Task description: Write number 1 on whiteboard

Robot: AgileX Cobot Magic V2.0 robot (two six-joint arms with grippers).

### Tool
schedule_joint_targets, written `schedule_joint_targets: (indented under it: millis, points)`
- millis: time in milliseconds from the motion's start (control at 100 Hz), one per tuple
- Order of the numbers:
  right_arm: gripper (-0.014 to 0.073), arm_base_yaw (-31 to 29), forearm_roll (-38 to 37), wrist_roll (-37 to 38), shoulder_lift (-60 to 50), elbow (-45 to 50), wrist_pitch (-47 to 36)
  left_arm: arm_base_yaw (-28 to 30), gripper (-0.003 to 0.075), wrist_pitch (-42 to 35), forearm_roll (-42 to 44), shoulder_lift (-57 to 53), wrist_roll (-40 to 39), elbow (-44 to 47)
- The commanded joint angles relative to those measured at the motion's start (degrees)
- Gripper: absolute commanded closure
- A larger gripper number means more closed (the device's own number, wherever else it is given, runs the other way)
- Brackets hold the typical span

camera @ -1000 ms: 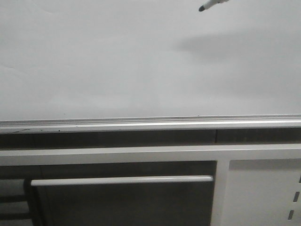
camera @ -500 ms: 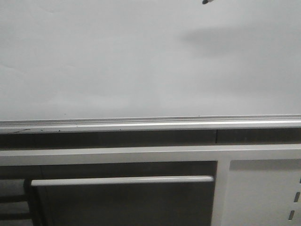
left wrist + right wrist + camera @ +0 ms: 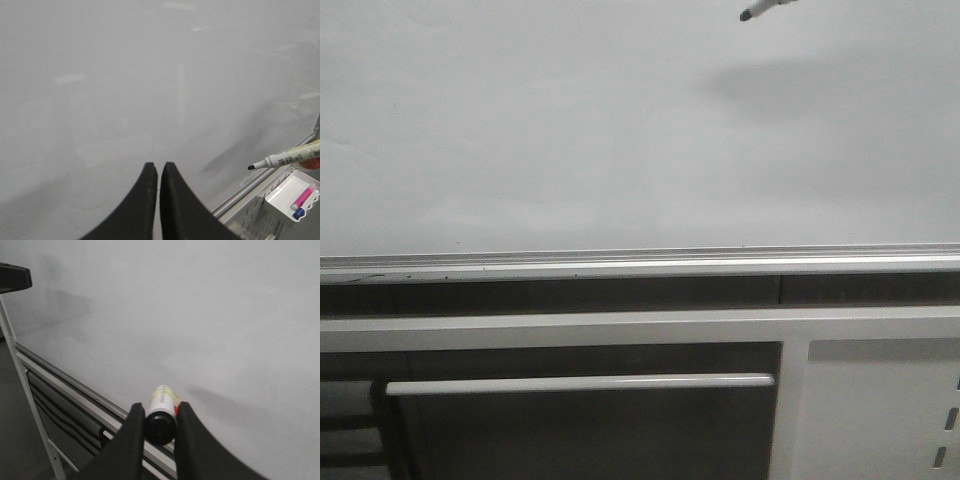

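Glossy pale grey-white whiteboard [image 3: 570, 130] blank above silver rail. Right tool [image 3: 159, 426] clamped on black-tipped marker [image 3: 760, 10] at 1 o'clock, off surface; left tool [image 3: 159, 176] together.

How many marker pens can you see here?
3, maybe more hidden. One uncapped black marker sits clamped in the right tool, near the whiteboard. A pink marker and a blue-capped marker lie in a small white tray.
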Motion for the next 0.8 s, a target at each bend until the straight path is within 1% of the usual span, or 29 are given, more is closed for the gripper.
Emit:
schedule_joint_targets:
  millis: [0,140,330,560,790]
  points:
    - [0.0645,0.02,2.27,-1.08,1.75,-1.39,-1.94,0.04,0.0741,-2.37,-1.36,-0.24,-0.45,-1.52]
    - [0.0645,0.02,2.51,-2.47,4.5,-1.39,-0.03,0.04,0.0741,-2.37,-1.46,-0.24,-0.45,-1.52]
    - [0.0645,0.02,9.68,-10.42,5.03,-1.39,-0.06,0.04,0.0741,-2.37,-1.68,-0.24,-0.45,-1.52]
    - [0.0645,0.02,10.55,-13.91,6.16,-1.39,-1.06,0.04,0.0741,-2.46,-1.68,-0.24,-0.45,-1.52]
    - [0.0645,0.02,15.27,-19.02,7.65,-1.39,-1.06,0.04,0.0741,-2.46,-1.68,-0.24,-0.45,-1.52]
